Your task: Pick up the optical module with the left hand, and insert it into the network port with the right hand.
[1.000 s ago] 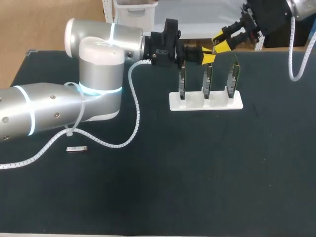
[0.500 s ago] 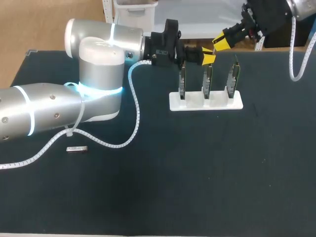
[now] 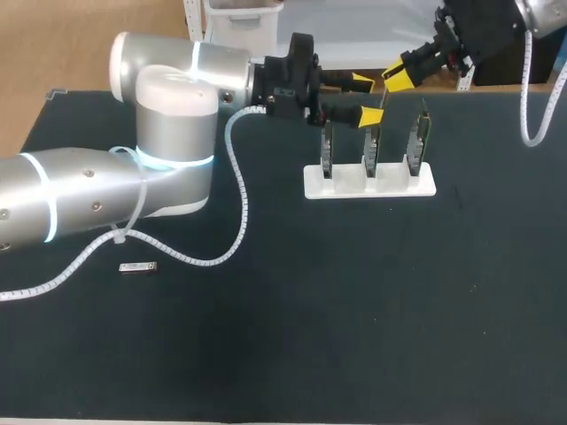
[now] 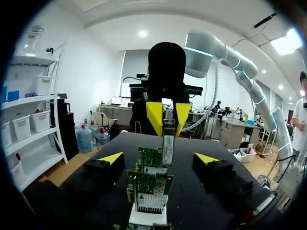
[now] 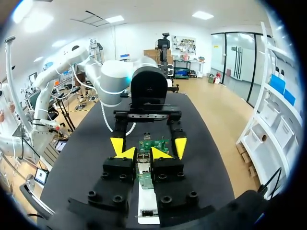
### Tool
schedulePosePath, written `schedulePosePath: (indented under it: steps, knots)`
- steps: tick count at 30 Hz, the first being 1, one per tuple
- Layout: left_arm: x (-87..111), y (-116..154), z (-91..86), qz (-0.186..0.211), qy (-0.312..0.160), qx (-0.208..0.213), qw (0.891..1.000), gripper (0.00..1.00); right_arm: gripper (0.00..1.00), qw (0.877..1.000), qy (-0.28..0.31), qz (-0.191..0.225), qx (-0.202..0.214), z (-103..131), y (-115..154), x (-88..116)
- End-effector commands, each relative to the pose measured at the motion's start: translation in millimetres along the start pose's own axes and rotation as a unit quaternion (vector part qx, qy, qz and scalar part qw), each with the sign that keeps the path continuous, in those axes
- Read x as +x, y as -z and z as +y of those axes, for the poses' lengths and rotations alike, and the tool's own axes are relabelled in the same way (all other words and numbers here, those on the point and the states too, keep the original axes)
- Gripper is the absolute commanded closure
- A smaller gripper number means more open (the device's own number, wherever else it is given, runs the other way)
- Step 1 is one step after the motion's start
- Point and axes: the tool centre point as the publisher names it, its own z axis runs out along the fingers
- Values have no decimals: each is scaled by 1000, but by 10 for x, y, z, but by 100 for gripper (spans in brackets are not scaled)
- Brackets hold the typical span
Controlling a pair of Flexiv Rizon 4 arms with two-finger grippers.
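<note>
The optical module point(image 4: 168, 149), a small silver bar, hangs upright between the yellow tips of my right gripper point(image 4: 168, 117), which is shut on it from above. In the right wrist view the module point(image 5: 143, 158) sits between that gripper's point(image 5: 143, 153) own tips. My left gripper point(image 3: 366, 98) stands open, its fingers wide on either side of the module and clear of it. Both grippers hover above the middle green network card point(image 3: 372, 146) in the white rack point(image 3: 390, 184). My right gripper point(image 3: 396, 78) comes in from the back right.
The rack holds three upright green cards in a row near the table's back edge. A second small module point(image 3: 139, 266) lies flat on the dark table at the left, beside my left arm's cable.
My left gripper has opened wide and let go of the module. The right gripper closed on it and now holds it alone. Both arms stayed almost in place.
</note>
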Motion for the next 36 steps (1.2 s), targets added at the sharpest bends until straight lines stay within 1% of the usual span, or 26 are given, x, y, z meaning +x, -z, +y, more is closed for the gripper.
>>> schedulePosePath:
  steps: [1, 3, 9, 14, 16, 21, 25, 31, 36]
  knots:
    - [29, 110, -46, 12, -4, -11, 1000, 0, 100, 1000, 2, -2, 2, 15, 1, -2]
    - [41, 141, -53, 23, -6, -14, 1000, 0, 100, 1000, 3, -3, 2, 10, 3, -5]
    - [108, 151, -95, 82, -33, -25, 996, 0, 100, 1000, 4, -5, -1, 7, -10, -3]
    - [168, 123, -99, 115, -34, -30, 992, 0, 100, 1000, 8, -10, -2, 5, -18, -2]
    - [190, 124, -83, 116, -26, -33, 992, 0, 100, 1000, 8, -10, -2, 6, -18, 3]
    - [260, 127, -60, 148, -31, -35, 988, 0, 100, 1000, 7, -11, -2, 4, -8, 20]
    - [311, 116, -71, 167, -23, -20, 986, 0, 100, 1000, 7, -16, -1, -1, 0, 23]
    - [320, 114, -67, 183, -27, -13, 983, 0, 100, 1000, 9, -18, -2, -11, 3, 23]
    - [347, 109, -54, 200, -26, -18, 979, 0, 100, 1000, 11, -19, -2, -24, 7, 18]
